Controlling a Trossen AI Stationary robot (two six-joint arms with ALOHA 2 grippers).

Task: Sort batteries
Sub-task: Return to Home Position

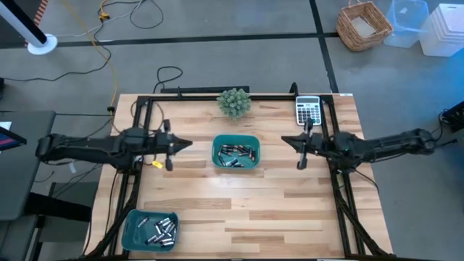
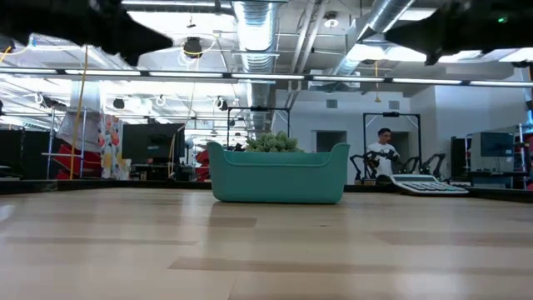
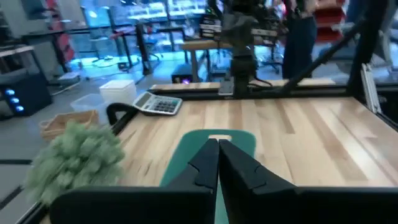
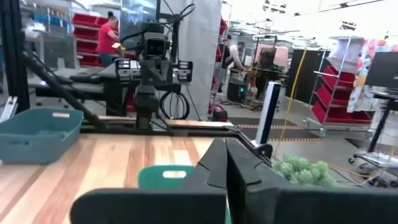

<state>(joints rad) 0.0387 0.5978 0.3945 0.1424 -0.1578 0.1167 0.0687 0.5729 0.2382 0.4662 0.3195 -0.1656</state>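
Two lots of batteries (image 1: pixel 238 154) are held sorted: centre tray (image 1: pixel 235 138), near-left tray (image 1: pixel 134 221) | left gripper (image 1: pixel 188 144), right gripper (image 1: pixel 284 140) closed on nothing, raised either side of centre tray | sorting judged done, arms drawing back.

a small green artificial plant (image 1: pixel 234 101) stands at the middle of the far edge of a light wooden table (image 1: pixel 290 210). just to the right of the plant, along the same edge, a grey calculator (image 1: pixel 308 110) lies flat. beyond the plant and off to its right, on the grey floor, sits a wicker basket (image 1: pixel 364 25), then a clear plastic tub (image 1: pixel 406 22) and white containers (image 1: pixel 444 30) farther right again. to the plant's left, a black cable (image 1: pixel 168 72) loops on the floor just past the table, and a yellow cable (image 1: pixel 101 43) trails farther off towards a white round base (image 1: pixel 40 45). in the low view a person (image 2: pixel 384 148) stands in the room well behind the plant.
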